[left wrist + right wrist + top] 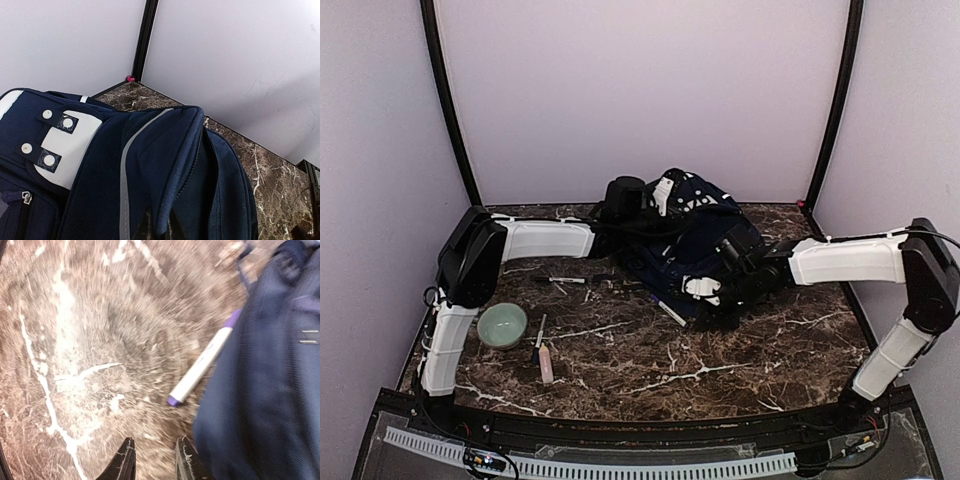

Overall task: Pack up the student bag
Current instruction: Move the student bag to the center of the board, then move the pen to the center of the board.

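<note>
One purple-capped pen (200,365) lies outside, just beside the student bag (270,390).

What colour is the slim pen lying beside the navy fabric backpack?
The slim pen is white with purple ends, clearest in the right wrist view.

I work on a dark brown marble-patterned table (650,355) veined with white, boxed in by plain pale lilac walls (640,90) with black posts (448,100) in the back corners, evenly lit.
</note>
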Tool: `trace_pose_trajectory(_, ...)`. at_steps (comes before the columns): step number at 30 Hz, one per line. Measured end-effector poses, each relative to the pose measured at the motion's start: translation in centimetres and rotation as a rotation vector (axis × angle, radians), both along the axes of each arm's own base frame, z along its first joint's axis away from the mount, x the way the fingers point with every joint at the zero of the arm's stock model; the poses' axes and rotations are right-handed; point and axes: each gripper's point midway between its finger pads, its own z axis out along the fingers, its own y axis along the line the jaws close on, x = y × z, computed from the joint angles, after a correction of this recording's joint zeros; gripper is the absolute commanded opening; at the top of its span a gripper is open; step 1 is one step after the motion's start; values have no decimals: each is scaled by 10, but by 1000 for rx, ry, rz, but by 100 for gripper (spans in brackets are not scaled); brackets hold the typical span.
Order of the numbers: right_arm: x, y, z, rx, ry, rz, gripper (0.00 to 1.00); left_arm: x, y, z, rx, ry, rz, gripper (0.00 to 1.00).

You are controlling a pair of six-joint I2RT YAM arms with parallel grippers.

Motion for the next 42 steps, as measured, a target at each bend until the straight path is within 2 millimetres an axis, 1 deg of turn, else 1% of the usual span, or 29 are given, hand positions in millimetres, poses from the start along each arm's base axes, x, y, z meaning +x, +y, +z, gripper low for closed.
trace_pose_trajectory(1,-1,3,-10,-21,22,2,34,1,1,-1,-9,9,-6,0)
trace_pose_trajectory(4,4,11,-25,-54,48,-15,36,1,1,-2,-23,27,-19,0)
trace_pose_trajectory(6,14,18,-26,-58,37,-39,36,0,0,-3,-29,35,-25,0)
trace_pose_trajectory(7,23,24,-20,-47,14,-59,35,0,0,-3,-30,37,-28,0)
trace_pose_trajectory(8,23,25,-23,-51,17,-60,35,0,0,-3,-31,39,-29,0)
trace_pose_trajectory(10,30,34,-20,-44,12,-72,35,0,0,-4,-32,42,-31,0)
trace_pose_trajectory(12,35,41,-23,-44,18,-82,35,0,1,-5,-31,46,-32,0)
trace_pose_trajectory(19,39,43,-52,-102,61,-114,35,-4,0,-9,-28,56,-53,0)
trace_pose_trajectory(21,40,44,-55,-110,63,-121,33,-5,0,-11,-26,59,-55,0)
trace_pose_trajectory(25,42,45,-59,-117,68,-131,20,-4,1,-13,-24,62,-55,0)
trace_pose_trajectory(29,39,43,-62,-129,80,-119,18,-5,0,-15,-22,66,-61,0)
trace_pose_trajectory(33,31,43,-63,-135,92,-84,17,-6,1,-15,-23,68,-67,0)
trace_pose_trajectory(35,20,39,-63,-145,101,-49,17,-6,1,-15,-23,69,-68,0)
trace_pose_trajectory(37,2,33,-63,-163,117,-1,16,-6,1,-15,-24,70,-69,0)
trace_pose_trajectory(39,-22,25,-63,-189,138,65,15,-6,1,-15,-24,71,-73,0)
trace_pose_trajectory(42,-56,7,-63,-236,179,146,16,-9,1,-19,-22,78,-85,0)
